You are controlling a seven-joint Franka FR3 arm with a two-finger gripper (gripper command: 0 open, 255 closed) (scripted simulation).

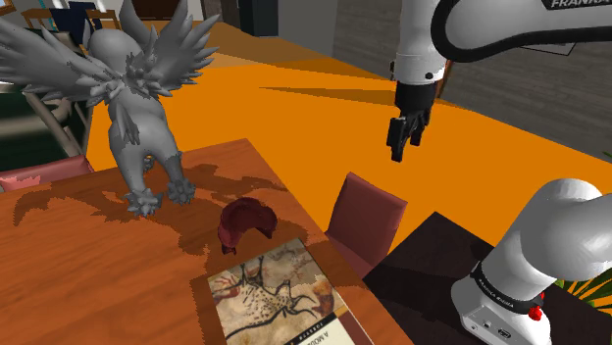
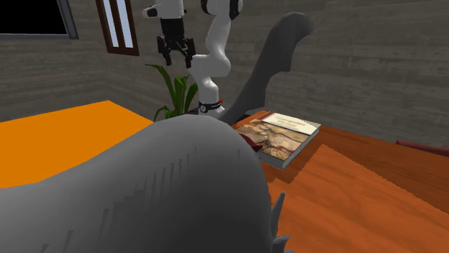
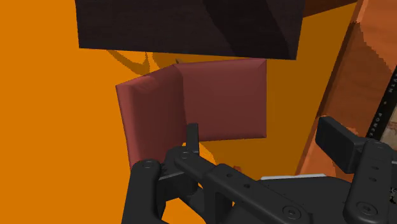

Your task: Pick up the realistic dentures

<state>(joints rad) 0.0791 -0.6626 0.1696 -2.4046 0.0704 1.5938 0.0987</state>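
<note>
While the white arm point(image 1: 471, 29) is held high over the orange floor point(image 1: 324, 127), its jaws are seen standing apart with nothing between them, well away from the wooden worktop point(image 1: 59, 265). One set of dark red dentures point(image 1: 245, 223) is found on that worktop, between one grey winged statue point(image 1: 132, 88) and one book point(image 1: 280, 299) with a painted cover, close to the book's far edge. One red chair point(image 1: 365, 221) is placed just beside the worktop, between it and the dark stand point(image 1: 432, 265).
</note>
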